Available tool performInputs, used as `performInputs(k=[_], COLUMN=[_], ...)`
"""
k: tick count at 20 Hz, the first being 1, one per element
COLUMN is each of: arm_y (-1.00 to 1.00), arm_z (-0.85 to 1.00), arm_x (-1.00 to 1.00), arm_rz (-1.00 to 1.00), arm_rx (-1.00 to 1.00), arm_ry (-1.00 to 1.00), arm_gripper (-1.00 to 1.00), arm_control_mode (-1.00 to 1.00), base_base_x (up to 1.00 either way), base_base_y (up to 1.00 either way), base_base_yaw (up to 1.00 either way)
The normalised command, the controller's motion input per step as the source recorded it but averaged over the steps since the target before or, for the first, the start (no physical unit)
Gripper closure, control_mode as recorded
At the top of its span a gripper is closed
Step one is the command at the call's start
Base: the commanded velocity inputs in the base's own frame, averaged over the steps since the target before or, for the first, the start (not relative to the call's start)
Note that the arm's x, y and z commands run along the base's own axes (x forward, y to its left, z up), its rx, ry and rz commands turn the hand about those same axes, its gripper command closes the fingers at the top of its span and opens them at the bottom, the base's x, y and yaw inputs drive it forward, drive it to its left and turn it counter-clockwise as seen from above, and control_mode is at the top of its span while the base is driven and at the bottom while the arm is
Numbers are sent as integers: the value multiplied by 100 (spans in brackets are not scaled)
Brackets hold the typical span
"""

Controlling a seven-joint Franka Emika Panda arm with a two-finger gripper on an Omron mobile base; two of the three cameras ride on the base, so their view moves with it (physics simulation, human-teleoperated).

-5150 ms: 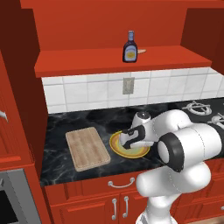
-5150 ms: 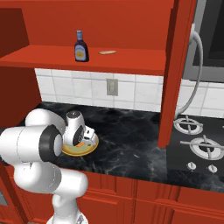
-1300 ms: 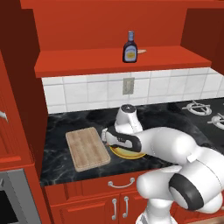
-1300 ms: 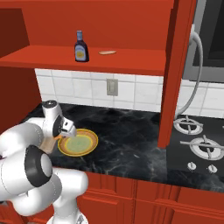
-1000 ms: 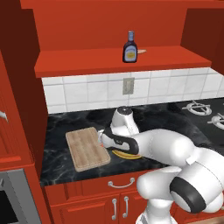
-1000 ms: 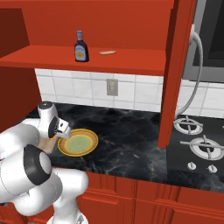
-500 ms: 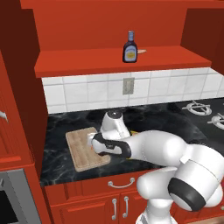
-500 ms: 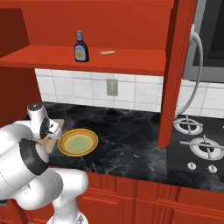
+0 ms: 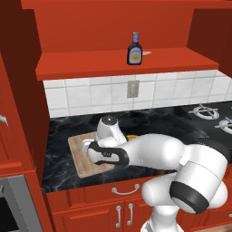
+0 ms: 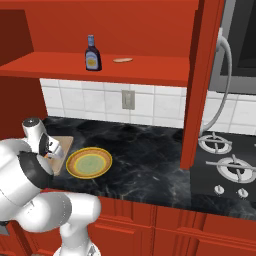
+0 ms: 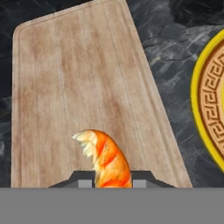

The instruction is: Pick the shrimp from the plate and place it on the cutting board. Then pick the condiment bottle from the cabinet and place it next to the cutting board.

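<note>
Shrimp (image 11: 106, 162) sits pinched between the fingers (image 11: 112, 180), seen close from the hand view, hanging over the cutting board (image 11: 78, 96) with the plate (image 11: 209, 100) rim off to one side on the dark counter (image 11: 170, 39). Left base view: arm bent low over the cutting board (image 9: 81, 158), plate mostly hidden behind it. Right base view: plate (image 10: 89, 162) bare, nothing on it, just beside the board. Condiment bottle (image 9: 134, 49) upright on the cabinet (image 9: 113, 63) shelf; a small flat tan thing (image 10: 122, 60) lies near it.
</note>
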Motion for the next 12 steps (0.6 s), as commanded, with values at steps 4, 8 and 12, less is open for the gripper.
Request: performInputs(k=[4, 8, 12], arm_y=[12, 10, 4], arm_z=[-11, -10, -13], arm_x=[11, 13, 13], arm_rz=[-1, -1, -1], arm_rx=[0, 0, 0], arm_ry=[0, 0, 0], arm_gripper=[100, 100, 100], arm_control_mode=[-100, -100, -100], base_base_x=[0, 0, 0], base_base_y=[0, 0, 0], base_base_yaw=[0, 0, 0])
